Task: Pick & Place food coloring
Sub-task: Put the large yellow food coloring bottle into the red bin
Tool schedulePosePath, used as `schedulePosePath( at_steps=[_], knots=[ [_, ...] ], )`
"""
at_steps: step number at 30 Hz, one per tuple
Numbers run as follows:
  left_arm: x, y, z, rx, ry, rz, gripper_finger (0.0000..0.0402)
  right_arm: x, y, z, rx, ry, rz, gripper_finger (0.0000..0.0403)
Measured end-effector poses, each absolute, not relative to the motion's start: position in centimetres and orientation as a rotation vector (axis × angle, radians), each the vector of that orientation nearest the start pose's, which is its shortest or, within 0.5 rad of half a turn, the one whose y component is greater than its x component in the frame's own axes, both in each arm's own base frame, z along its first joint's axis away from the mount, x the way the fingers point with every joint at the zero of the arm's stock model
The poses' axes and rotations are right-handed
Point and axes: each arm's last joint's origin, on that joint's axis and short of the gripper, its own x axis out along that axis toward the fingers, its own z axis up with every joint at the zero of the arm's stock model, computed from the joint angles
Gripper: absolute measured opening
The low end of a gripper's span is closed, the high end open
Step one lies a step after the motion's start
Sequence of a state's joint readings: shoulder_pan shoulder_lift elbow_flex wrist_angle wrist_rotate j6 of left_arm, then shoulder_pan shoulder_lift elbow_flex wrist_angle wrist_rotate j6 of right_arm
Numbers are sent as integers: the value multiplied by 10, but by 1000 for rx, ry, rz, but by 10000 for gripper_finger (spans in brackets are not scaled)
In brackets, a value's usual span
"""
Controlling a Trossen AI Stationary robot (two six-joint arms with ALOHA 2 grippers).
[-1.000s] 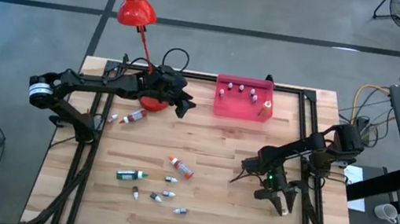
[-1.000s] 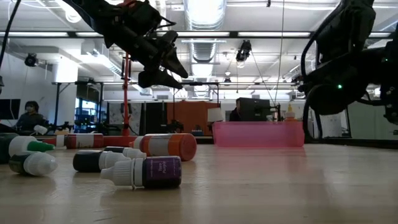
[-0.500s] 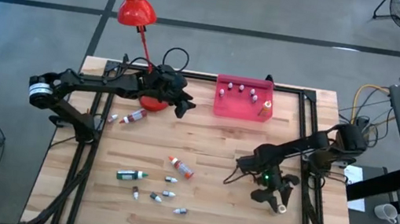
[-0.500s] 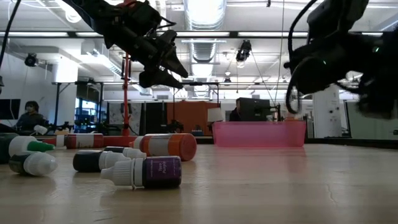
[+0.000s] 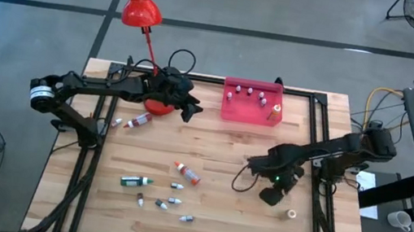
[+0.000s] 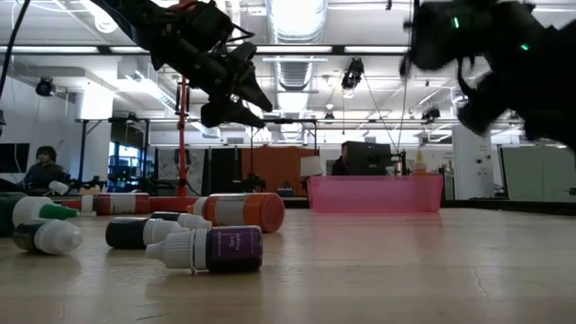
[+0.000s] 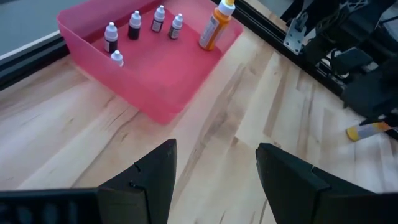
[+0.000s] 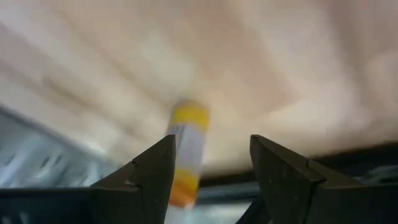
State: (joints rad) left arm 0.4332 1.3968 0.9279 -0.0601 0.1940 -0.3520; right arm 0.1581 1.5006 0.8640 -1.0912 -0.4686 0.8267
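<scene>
My right gripper hangs spread and empty over the table's right side, and a yellow tube stands upright on the wood just past my fingers, near the rail. It looks light, smooth and round, so I judge it will tip or squirt out of a loose pinch; I would close across its middle, crosswise. Farther off, my left gripper waits, also spread, near the pink tray, where five small bottles and one orange one stand (all upright). More bottles lie scattered toward the table's front left, well apart from me.
</scene>
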Motion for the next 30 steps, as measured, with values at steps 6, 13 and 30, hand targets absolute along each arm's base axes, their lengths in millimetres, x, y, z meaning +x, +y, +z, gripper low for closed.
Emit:
schedulePosePath(
  at_steps=[6,13,30],
  knots=[
    [278,122,259,-529,455,326,193,210,46,239,512,1391,-389,199],
    [277,120,261,-579,448,276,193,164,72,281,327,1190,-131,198],
    [277,120,261,-578,448,278,193,133,106,267,434,1312,54,199]
  ],
)
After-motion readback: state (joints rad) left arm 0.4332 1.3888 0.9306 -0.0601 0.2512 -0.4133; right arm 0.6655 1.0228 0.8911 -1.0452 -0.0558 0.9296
